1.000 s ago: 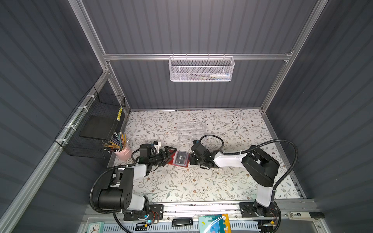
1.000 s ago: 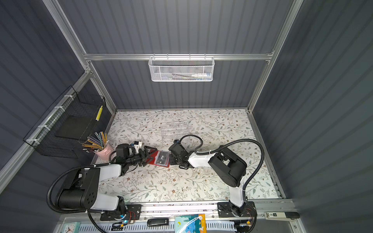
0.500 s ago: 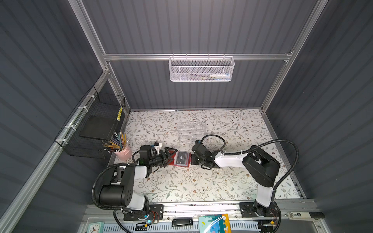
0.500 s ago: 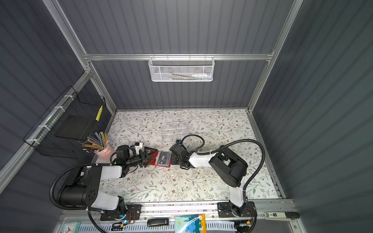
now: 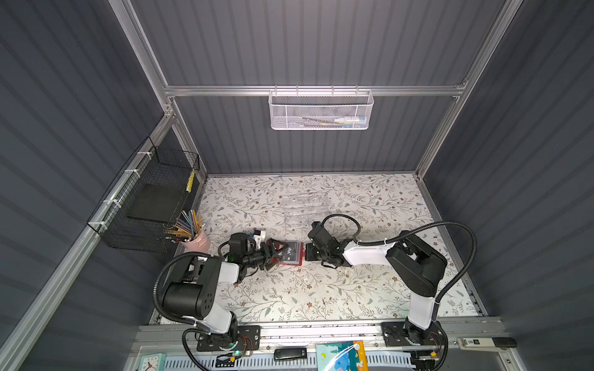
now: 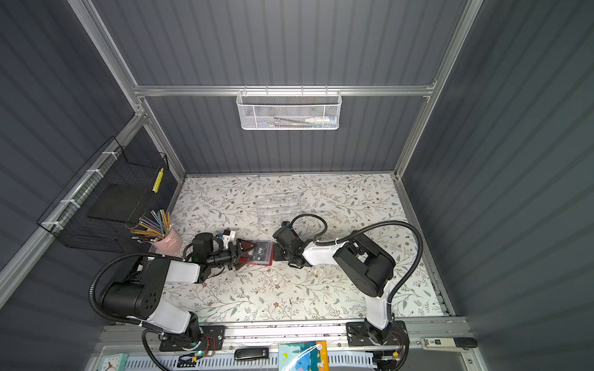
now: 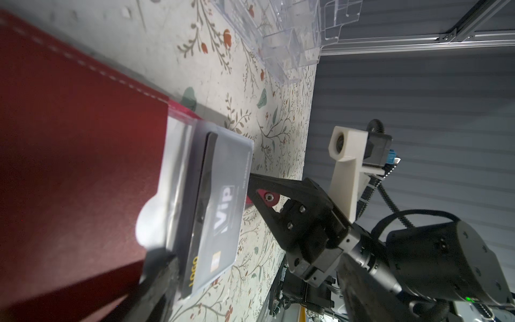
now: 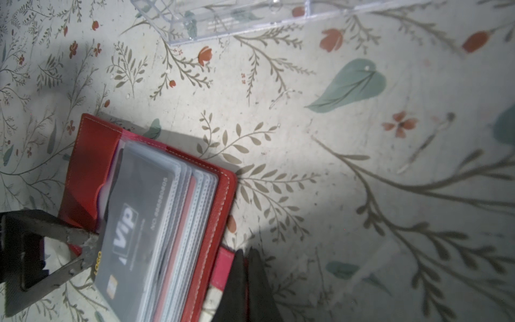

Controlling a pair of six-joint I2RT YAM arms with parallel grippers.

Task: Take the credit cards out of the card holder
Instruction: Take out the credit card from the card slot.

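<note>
The card holder (image 8: 83, 167) looks grained, leather-like; its sleeves (image 8: 195, 189) glossy clear plastic.

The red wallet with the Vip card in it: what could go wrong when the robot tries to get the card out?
1. The right gripper pinches only the thin strap of the wallet. A tug on the card might drag or twist the whole wallet along.
2. The card sits inside a clear sleeve. The open left gripper could pinch sleeve and card together, so the card may not slide out.
</note>
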